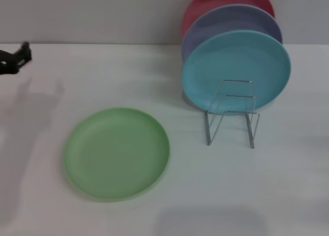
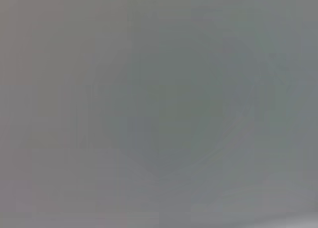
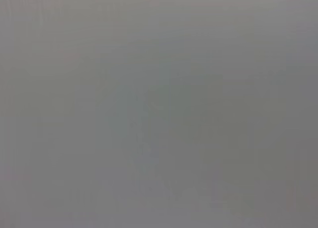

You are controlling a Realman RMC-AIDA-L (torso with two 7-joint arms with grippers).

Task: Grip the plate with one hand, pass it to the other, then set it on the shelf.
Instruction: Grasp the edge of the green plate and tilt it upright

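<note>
The light green plate (image 1: 116, 153) lay flat and face up on the white surface (image 1: 288, 184) at lower left of centre in the head view, untouched and well apart from my left gripper (image 1: 19, 57), which showed only as a dark shape at the far left edge, upper left of the frame, casting a soft shadow down toward the plate. My fingers there were apart. My right gripper was out of the frame, and both wrist views showed nothing but featureless grey. To the right of centre stood the wire shelf (image 1: 232, 112), its front loops bare, with a turquoise plate (image 1: 236, 71) propped upright against its rear, a purple plate (image 1: 226, 22) behind that and a red one (image 1: 221, 2) hindmost; stacked on edge that way, they seemed to leave the front slot free for the green plate. By my judgement the job had not yet begun: the first grip at the plate's rim was still to be made.
</note>
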